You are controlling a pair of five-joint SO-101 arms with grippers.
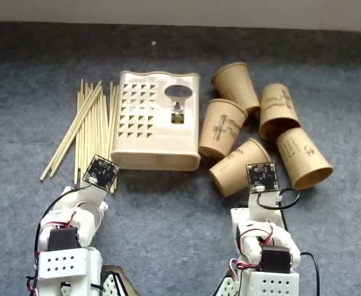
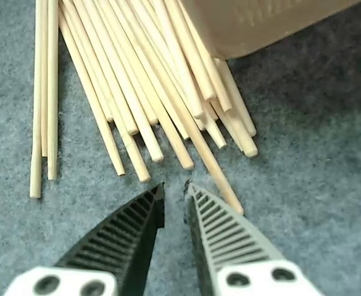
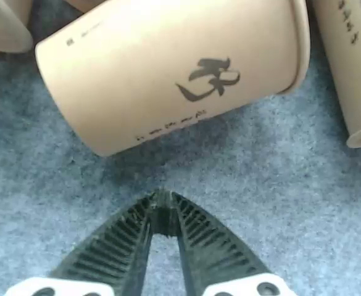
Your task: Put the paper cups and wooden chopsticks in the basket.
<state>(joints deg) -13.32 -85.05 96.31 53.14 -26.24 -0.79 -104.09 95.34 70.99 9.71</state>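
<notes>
Left gripper (image 2: 174, 188), barely parted and empty, faces the near ends of the wooden chopsticks (image 2: 137, 80), whose long axes run away from it.

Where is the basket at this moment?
In the high view the basket lies just left of centre, between the wooden chopsticks on its left and the cluster of paper cups on its right.

Cut off and covered
The basket (image 2: 260, 24) and wooden chopsticks (image 2: 137, 92) run off the left wrist view's edge; from above, a wrist camera (image 1: 262, 177) covers part of one paper cup (image 1: 232, 166).
</notes>
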